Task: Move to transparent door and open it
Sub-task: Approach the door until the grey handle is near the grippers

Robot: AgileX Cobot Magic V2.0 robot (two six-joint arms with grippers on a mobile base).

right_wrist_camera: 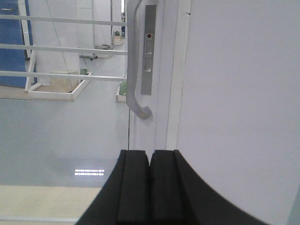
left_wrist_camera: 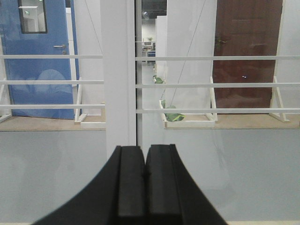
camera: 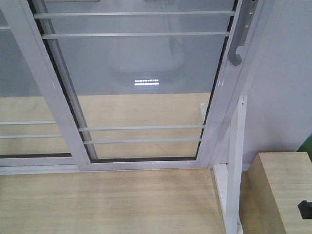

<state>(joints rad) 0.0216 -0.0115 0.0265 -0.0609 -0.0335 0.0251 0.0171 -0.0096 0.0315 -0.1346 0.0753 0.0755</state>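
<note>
The transparent door (camera: 141, 78) is a glass panel in a white frame with thin horizontal bars, filling the front view. Its curved silver-grey pull handle (camera: 237, 44) sits on the right edge. In the right wrist view the handle (right_wrist_camera: 134, 61) stands straight ahead and above my right gripper (right_wrist_camera: 150, 152), which is shut with nothing in it and apart from the handle. My left gripper (left_wrist_camera: 146, 147) is shut and empty, facing the white upright frame (left_wrist_camera: 118, 70) where the glass panels meet. Neither gripper shows in the front view.
A second white-framed glass panel (camera: 24, 87) without a handle overlaps on the left. A white wall (camera: 282, 97) and a white post (camera: 235, 165) stand right of the door. A wooden box (camera: 282, 190) sits at the lower right. The floor (camera: 107, 200) is light wood.
</note>
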